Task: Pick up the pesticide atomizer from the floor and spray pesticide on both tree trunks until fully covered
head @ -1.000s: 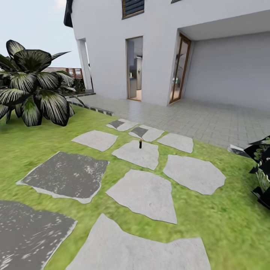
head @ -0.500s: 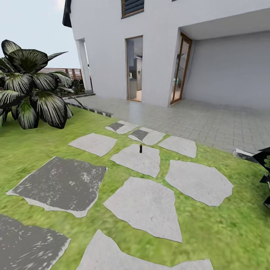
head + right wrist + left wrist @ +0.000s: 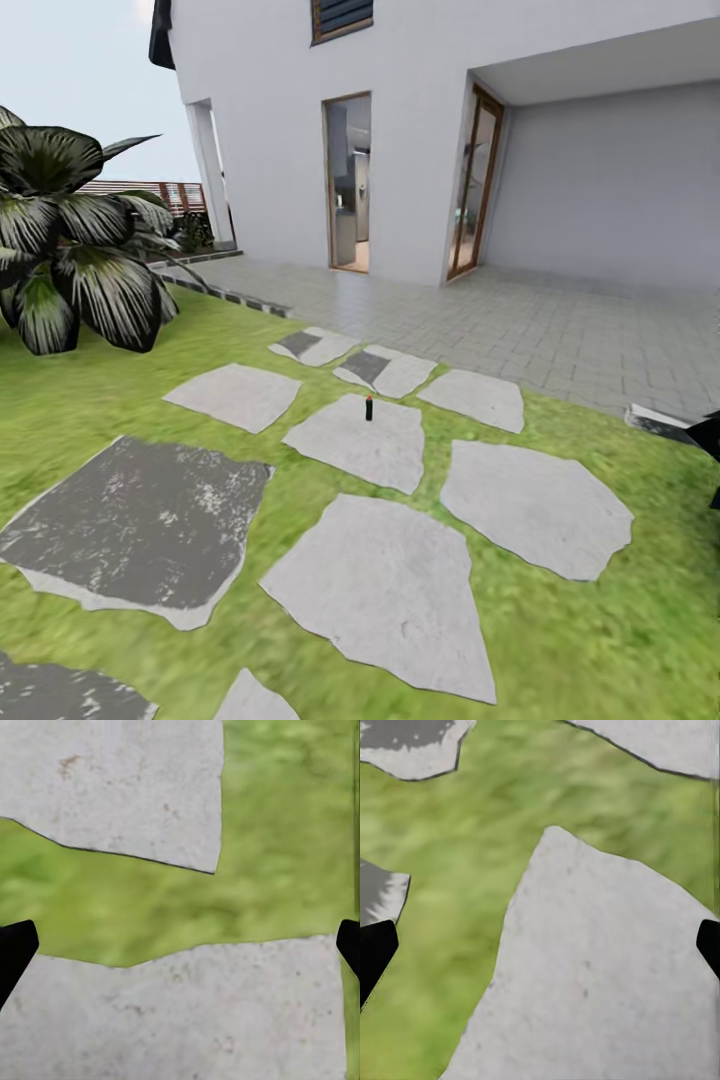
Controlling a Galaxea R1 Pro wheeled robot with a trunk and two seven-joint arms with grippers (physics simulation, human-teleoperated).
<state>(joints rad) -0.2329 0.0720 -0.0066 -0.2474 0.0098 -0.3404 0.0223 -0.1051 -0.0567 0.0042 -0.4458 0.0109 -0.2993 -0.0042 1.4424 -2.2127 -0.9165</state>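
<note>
The pesticide atomizer [image 3: 369, 407] stands upright on a pale stone slab [image 3: 355, 443] of the floor, well ahead of me and near centre, so neither arm is clearly nearer. My left fingers [image 3: 376, 949] and right fingers [image 3: 15, 945] are spread wide over slabs and grass [image 3: 90, 395], holding nothing. I judge I must drive closer first; the white house [image 3: 450, 120] lies beyond.

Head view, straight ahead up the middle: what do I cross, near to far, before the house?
Large pale slab → slab with the spray bottle → small two-tone slab → paved patio → open doorway.
</note>
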